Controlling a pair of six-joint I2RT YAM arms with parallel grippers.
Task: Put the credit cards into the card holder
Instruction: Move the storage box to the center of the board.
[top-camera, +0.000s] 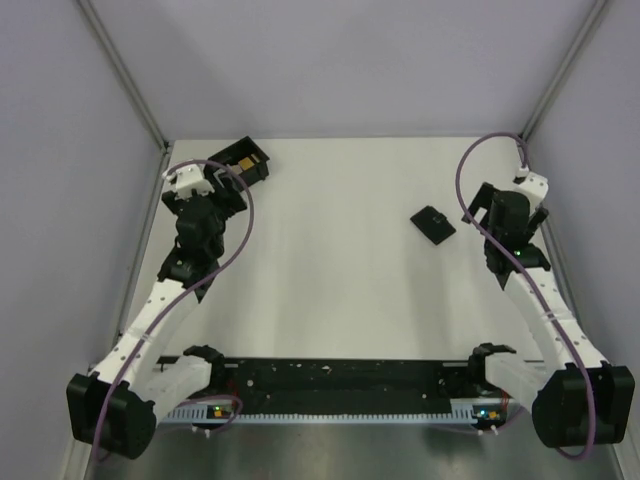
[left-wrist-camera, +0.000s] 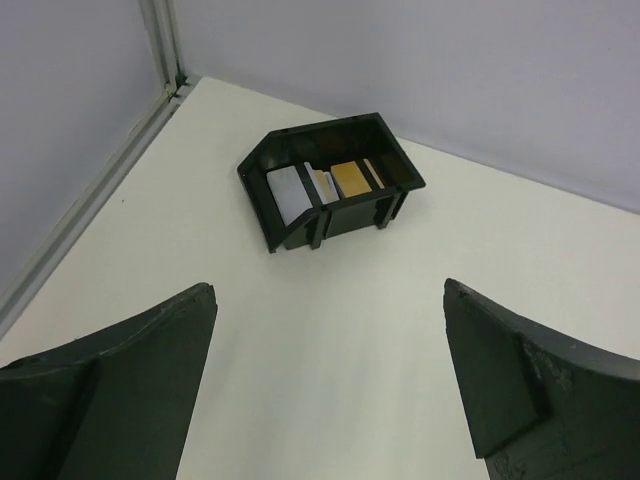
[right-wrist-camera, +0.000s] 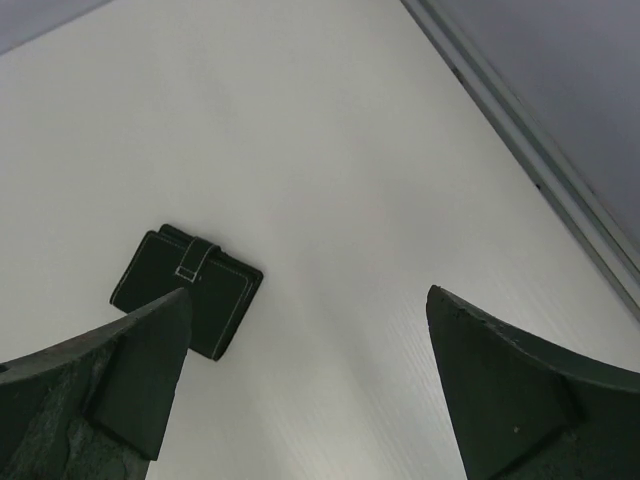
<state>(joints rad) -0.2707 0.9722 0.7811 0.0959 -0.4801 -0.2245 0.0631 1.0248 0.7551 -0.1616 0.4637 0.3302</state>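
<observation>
The credit cards lie in an open black box (left-wrist-camera: 330, 135) near the table's far left corner: a silver card (left-wrist-camera: 290, 192) and a gold card (left-wrist-camera: 350, 178), with a pale one between them. From above the gold card (top-camera: 243, 160) shows inside the box (top-camera: 262, 158). My left gripper (left-wrist-camera: 328, 295) hovers open just short of the box, nothing between its fingers; in the top view it (top-camera: 222, 190) is beside the box. The card holder (top-camera: 432, 224), a small flat black case with a strap, lies closed on the right. My right gripper (right-wrist-camera: 308, 295) is open above the table, with the card holder (right-wrist-camera: 190, 290) by its left finger.
Grey walls and a metal frame rail (right-wrist-camera: 540, 150) enclose the table on the left, back and right. A black rail (top-camera: 340, 380) with the arm bases runs along the near edge. Purple cables loop over both arms.
</observation>
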